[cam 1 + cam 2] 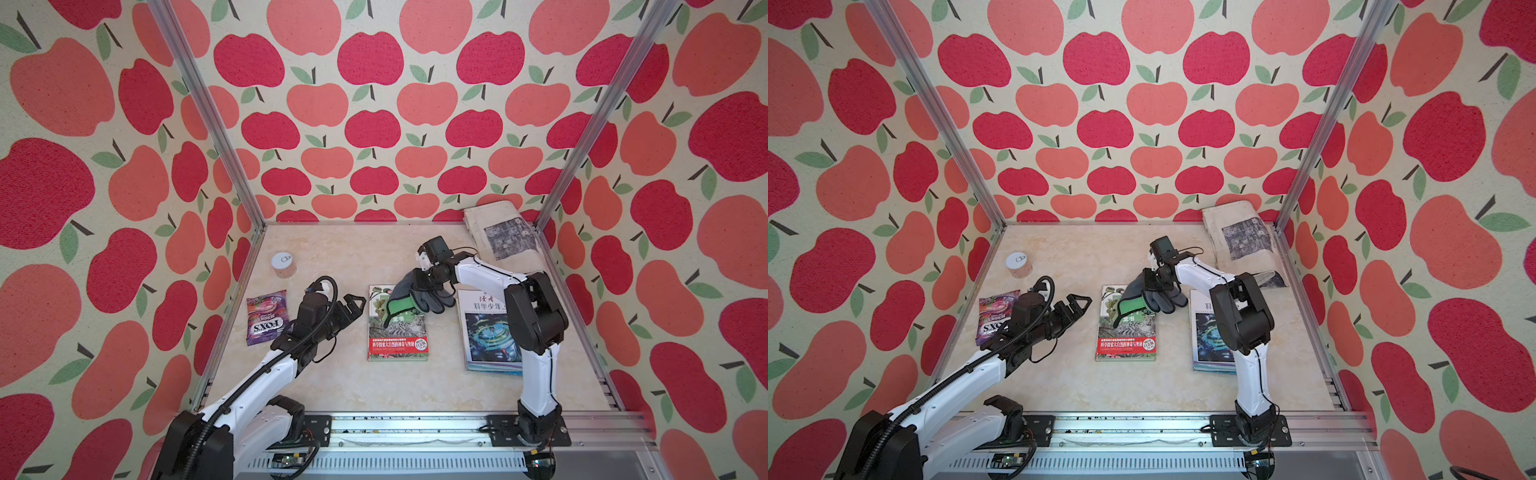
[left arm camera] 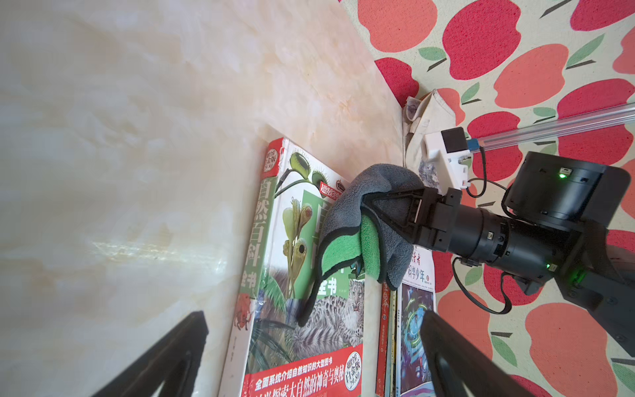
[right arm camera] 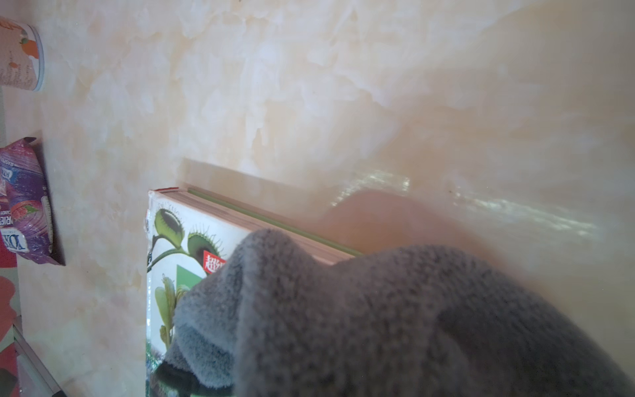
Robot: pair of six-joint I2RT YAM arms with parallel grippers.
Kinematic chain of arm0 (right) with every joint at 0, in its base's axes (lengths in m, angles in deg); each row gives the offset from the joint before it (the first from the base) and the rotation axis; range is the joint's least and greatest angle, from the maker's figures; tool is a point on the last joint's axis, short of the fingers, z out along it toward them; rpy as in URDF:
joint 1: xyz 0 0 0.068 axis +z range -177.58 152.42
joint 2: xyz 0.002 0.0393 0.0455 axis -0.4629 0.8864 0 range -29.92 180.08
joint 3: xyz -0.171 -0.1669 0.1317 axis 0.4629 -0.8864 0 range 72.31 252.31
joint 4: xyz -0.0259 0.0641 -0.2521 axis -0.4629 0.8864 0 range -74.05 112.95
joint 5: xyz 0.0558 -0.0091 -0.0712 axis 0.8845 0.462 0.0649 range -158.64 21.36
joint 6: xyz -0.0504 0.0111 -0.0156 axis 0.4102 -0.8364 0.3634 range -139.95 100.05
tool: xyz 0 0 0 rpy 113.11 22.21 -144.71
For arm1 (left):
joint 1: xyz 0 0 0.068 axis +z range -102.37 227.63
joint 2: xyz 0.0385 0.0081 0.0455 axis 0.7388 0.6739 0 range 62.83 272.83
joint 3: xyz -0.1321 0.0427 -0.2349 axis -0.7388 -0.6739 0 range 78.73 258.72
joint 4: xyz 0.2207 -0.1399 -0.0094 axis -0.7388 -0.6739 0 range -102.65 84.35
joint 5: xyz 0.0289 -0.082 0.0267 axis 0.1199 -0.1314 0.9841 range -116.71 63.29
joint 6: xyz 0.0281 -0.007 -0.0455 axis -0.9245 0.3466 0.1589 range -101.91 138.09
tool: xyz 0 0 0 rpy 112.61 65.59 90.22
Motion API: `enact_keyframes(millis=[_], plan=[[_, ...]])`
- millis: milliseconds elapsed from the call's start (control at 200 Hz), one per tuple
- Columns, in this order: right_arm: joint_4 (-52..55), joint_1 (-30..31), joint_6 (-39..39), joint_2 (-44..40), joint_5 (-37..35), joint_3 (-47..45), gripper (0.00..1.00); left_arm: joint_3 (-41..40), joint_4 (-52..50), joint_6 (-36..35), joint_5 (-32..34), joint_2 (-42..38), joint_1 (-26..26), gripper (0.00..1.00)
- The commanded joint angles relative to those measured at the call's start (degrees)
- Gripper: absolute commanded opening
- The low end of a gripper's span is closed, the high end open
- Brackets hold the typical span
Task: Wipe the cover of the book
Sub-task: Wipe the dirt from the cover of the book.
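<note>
On the marbled tabletop [image 1: 374,386], in both top views, the book [image 1: 397,332] lies flat and cover up near the centre, with a second book [image 1: 490,332] just beside it on the right arm's side. The right gripper [image 1: 422,280] is clamped on a grey cloth [image 1: 409,297] with a green underside, held over the far part of the cover. The left gripper [image 1: 352,309] hovers near the book's other side, jaws spread wide and empty. A candy bag [image 1: 266,318], a small jar [image 1: 283,264] and a folded newspaper [image 1: 503,232] lie well apart from the work area. From the left wrist view, the cloth hangs from the closed right jaws, and its lower corner reaches down to the cover around the middle. The two left fingers [image 2: 178,350] stand far apart with nothing between them. From the right wrist view, grey fabric fills the foreground and hides the jaws. Only the book's far corner and the page edge show beyond it. Judgement: wiping is at an early stage. The cloth is gripped and positioned at the far end, while the near half of the cover, including the red band, lies uncovered and is not yet reached. Full flat contact of cloth on cover cannot be confirmed.
</note>
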Motion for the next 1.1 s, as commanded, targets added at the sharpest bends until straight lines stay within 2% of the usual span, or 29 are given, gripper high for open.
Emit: enact_keyframes(millis=[0, 270, 450, 530, 696, 856, 971, 1096], plan=[[0.7, 1.3, -0.1, -2.5, -0.8, -4.4, 0.04, 1.6, 2.4, 0.3, 0.1, 0.9, -0.6, 0.99], [-1.8, 7.2, -1.9, -15.5, -2.8, -20.9, 0.04, 1.4, 3.0, 0.3, 0.0, 1.9, -0.8, 0.99], [-2.0, 13.6, -5.7, -26.0, -6.1, -32.0, 0.05, 1.6, 4.0, 0.4, 0.0, 2.9, -1.1, 0.99], [-2.2, 16.3, -7.1, -28.1, -5.8, -34.7, 0.05, 1.9, 4.4, 0.2, -0.1, 3.5, -1.3, 0.99], [-0.8, 20.2, -6.9, -26.4, -8.8, -31.3, 0.05, 2.2, 5.8, 0.5, -0.3, 6.1, -2.0, 0.99], [-2.2, 22.2, -6.6, -19.4, -7.4, -23.7, 0.05, 1.2, 7.3, 1.7, -1.4, 8.1, -2.8, 0.99], [-3.5, 24.9, -6.5, -13.3, -7.0, -17.9, 0.04, 0.1, 7.4, 2.3, -3.0, 9.0, -0.6, 0.99], [-5.1, 27.2, -7.4, -7.2, -5.3, -12.8, 0.04, -2.0, 7.9, 2.8, -3.1, 6.3, 2.0, 0.99]])
